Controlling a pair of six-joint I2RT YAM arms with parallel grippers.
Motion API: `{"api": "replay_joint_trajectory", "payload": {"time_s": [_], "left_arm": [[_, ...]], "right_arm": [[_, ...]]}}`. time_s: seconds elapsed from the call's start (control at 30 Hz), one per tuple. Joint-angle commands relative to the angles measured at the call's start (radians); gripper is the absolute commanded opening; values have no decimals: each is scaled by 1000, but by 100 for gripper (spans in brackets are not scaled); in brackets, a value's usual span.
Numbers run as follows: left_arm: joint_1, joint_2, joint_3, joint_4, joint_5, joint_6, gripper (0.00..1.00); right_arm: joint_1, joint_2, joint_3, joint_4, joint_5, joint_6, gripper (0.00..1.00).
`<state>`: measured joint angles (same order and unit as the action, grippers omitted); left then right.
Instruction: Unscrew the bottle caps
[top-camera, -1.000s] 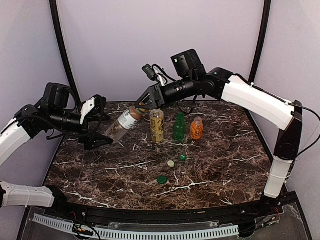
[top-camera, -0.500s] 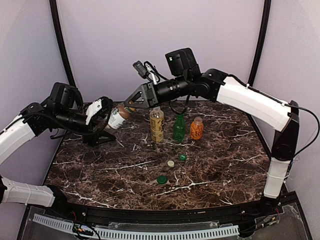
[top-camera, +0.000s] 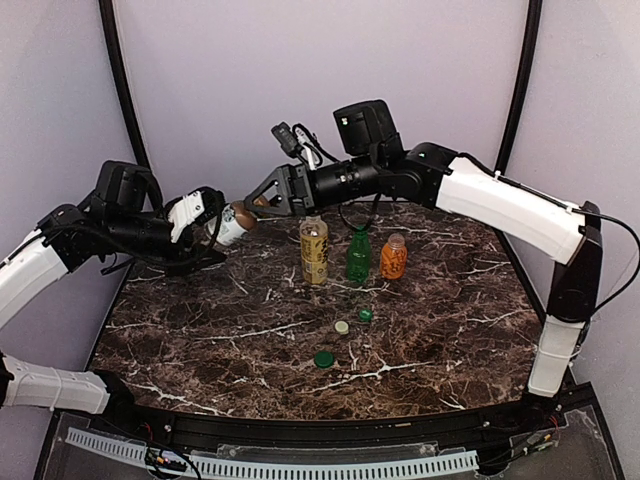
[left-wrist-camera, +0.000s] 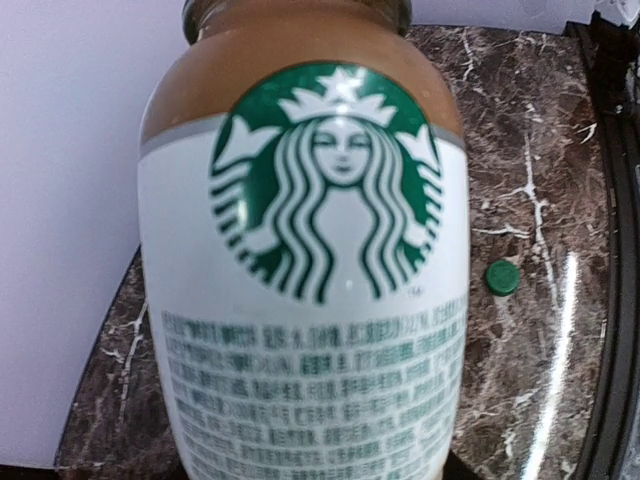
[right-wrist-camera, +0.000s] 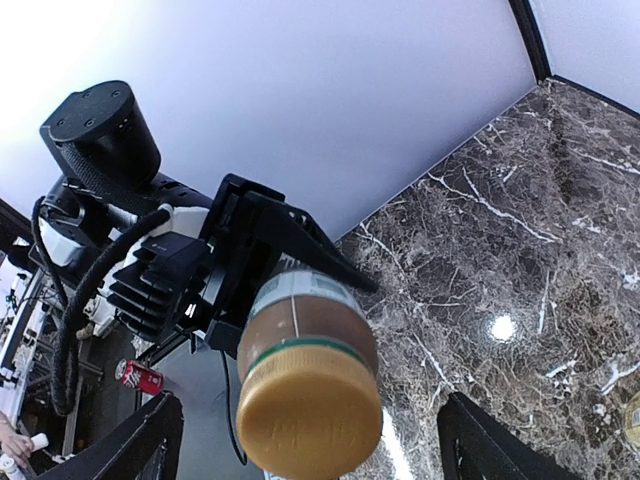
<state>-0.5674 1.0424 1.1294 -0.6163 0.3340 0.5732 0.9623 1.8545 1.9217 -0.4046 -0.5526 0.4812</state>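
The white-label bottle (top-camera: 229, 226) with brown drink and a tan cap (right-wrist-camera: 310, 420) hangs tilted above the table's far left. My left gripper (top-camera: 205, 238) is shut on its body, and the label (left-wrist-camera: 310, 300) fills the left wrist view. My right gripper (top-camera: 256, 201) is open at the cap end, its fingers (right-wrist-camera: 140, 440) standing wide of the cap on both sides. Upright at the back middle stand the yellow-liquid bottle (top-camera: 314, 250), the green bottle (top-camera: 358, 255) and the orange bottle (top-camera: 393, 257).
Three loose caps lie on the marble table (top-camera: 450, 320): a pale one (top-camera: 342, 327), a small green one (top-camera: 365, 314) and a larger green one (top-camera: 324, 359). Black frame posts (top-camera: 120, 80) rise at the back corners.
The bottle travelled left and upward. My left gripper closed on its body. My right gripper, which was shut on the cap, has opened.
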Motion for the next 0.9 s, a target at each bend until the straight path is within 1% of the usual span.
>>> {"api": "replay_joint_trajectory", "payload": {"time_s": [0.0,0.03,0.07,0.1,0.13,0.17,0.2,0.23,0.27,0.3,0.33,0.37,0.43,0.67,0.8,0.87], "left_arm": [[-19,-51,-4,156,-288,249,34],[-35,-69,-30,194,-339,294,34],[-45,-81,-48,272,-417,388,34],[-67,-107,-91,323,-454,434,34],[-81,-118,-114,420,-524,516,33],[-110,-135,-147,465,-555,590,33],[-131,-145,-172,536,-603,624,33],[-137,-149,-185,565,-619,692,33],[-141,-155,-212,625,-642,725,33],[-142,-157,-230,687,-651,800,33],[-143,-161,-266,716,-665,836,33],[-143,-163,-284,775,-673,902,33],[-147,-168,-318,829,-679,940,33],[-153,-168,-306,828,-697,928,32],[-155,-168,-308,817,-696,921,32],[-158,-170,-309,808,-693,916,31]], "right_arm": [[1,-53,-51,98,50,91,87],[1,-52,-58,108,56,111,87],[1,-49,-63,117,62,123,87],[1,-44,-64,122,68,134,87],[1,-42,-66,130,74,144,87],[1,-41,-73,147,73,150,87],[0,-43,-84,187,64,161,88],[-1,-48,-97,222,49,170,88],[0,-56,-110,254,34,176,89],[0,-60,-117,275,27,178,91],[-1,-65,-119,284,27,177,91],[-1,-68,-121,287,32,177,92],[-3,-68,-122,289,40,183,91],[-16,-65,-159,336,13,236,78],[-17,-50,-150,347,0,242,75],[-17,-47,-150,360,-9,245,70]]}}
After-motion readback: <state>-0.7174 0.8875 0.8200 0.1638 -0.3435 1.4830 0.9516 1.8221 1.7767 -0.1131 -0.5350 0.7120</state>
